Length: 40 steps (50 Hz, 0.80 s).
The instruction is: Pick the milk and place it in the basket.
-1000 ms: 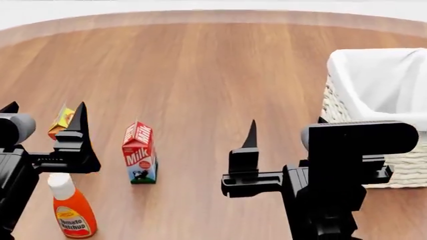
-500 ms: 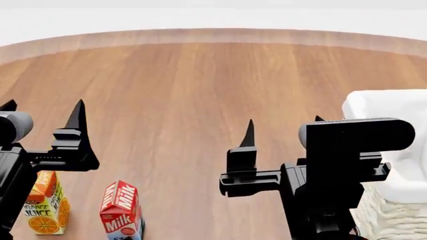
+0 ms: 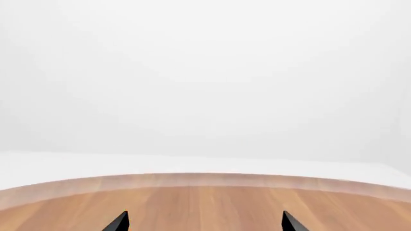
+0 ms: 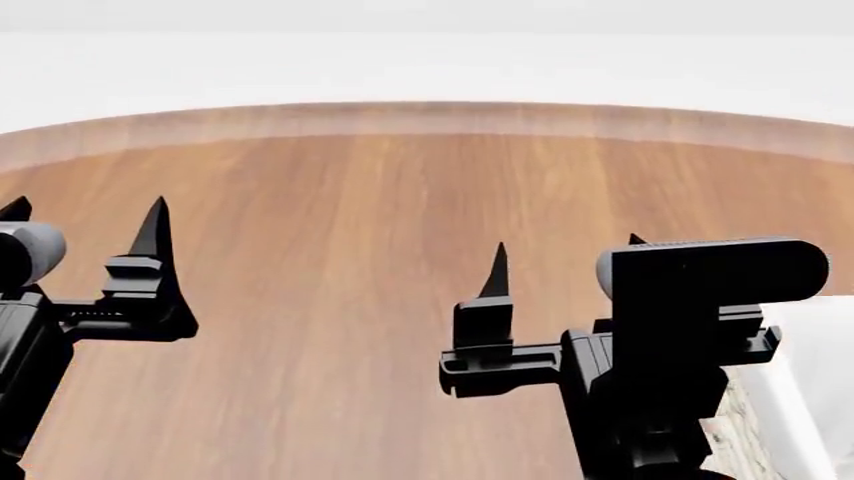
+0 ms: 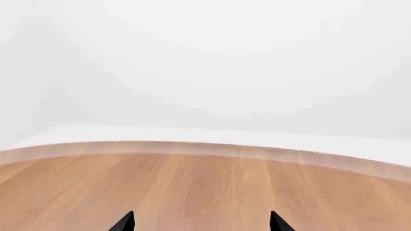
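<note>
the milk shows in none of the current views, so its place cannot be told; only a white corner of the basket shows at the near right edge, behind the right arm. as a judgement, a small gable-top carton should be light and fairly stiff with smooth sides that may slip or dent, so it is best gripped across its flat lower body, below the sloped top. the left pincer and right pincer are both spread wide and hold nothing, their tips well above bare wood. the counter is smooth wood-grain with a curved, paler far edge. beyond it the room is plain white, featureless.
</note>
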{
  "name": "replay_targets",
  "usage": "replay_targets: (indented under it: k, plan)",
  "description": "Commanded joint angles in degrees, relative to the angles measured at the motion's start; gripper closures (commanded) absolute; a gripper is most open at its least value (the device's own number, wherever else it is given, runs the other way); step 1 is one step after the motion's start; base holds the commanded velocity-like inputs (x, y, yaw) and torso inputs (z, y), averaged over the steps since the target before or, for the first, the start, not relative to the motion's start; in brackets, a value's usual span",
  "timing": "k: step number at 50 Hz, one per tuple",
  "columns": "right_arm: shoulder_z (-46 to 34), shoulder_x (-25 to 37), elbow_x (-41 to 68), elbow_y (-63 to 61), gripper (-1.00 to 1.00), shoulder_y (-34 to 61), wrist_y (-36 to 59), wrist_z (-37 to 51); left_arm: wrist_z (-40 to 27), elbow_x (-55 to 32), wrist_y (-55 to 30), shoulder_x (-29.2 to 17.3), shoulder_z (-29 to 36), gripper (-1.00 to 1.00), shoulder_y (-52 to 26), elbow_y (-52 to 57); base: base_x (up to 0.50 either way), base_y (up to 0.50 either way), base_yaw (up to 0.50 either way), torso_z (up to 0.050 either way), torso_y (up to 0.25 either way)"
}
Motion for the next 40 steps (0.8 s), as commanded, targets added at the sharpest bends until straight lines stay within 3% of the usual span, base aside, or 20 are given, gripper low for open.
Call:
replay_targets:
  k: [1,13,17,18,29,36,38,40]
  plan:
    - [-0.2,0.3,0.4,0.2,-1.0,0.0,0.0,0.1,-0.4,-0.4,0.3,-0.3,0.4,-1.0,0.0,0.0,0.5,0.0,0.0,0.0,0.0]
    - [-2.0,1.2,-1.5,1.0,-1.0,-0.1,0.1,2.3,-0.8,-0.7,0.6,-0.6,0.6,-1.0,0.0,-0.2,0.08,0.0,0.0,0.0,0.001]
    - [-2.8,1.2,-2.6,1.7,-1.0,0.0,-0.5,3.3,-0.9,-0.9,0.7,-0.8,0.7,-1.0,0.1,-0.2,0.0,0.41,0.0,0.0,0.0]
    - [-0.3,-0.1,0.2,2.2,-1.0,-0.4,-0.7,1.3,-0.9,-0.9,0.8,-0.8,0.7,-1.0,0.2,-0.2,0.0,0.0,0.0,0.0,0.0]
    - [-1.4,-0.1,1.5,5.1,-1.0,1.5,2.8,1.1,-1.2,-1.3,1.0,-1.1,0.6,-1.0,0.2,-0.5,0.0,0.0,0.0,0.0,0.0]
    - [-3.6,2.6,5.8,9.2,-1.0,2.4,1.0,-8.0,-1.5,-1.7,0.8,-1.3,0.4,-1.0,-0.2,-0.6,0.0,0.0,0.0,0.0,0.0]
    - [-7.7,6.6,12.0,11.4,-1.0,4.1,4.7,-18.7,-1.6,-1.8,0.7,-1.3,0.5,-1.0,-0.4,-0.5,0.0,0.0,0.0,0.0,0.0]
    - [-6.9,6.8,14.5,12.3,-1.0,5.4,8.9,-19.3,-1.7,-1.8,0.7,-1.4,0.6,-1.0,-0.4,-0.5,0.0,0.0,0.0,0.0,0.0]
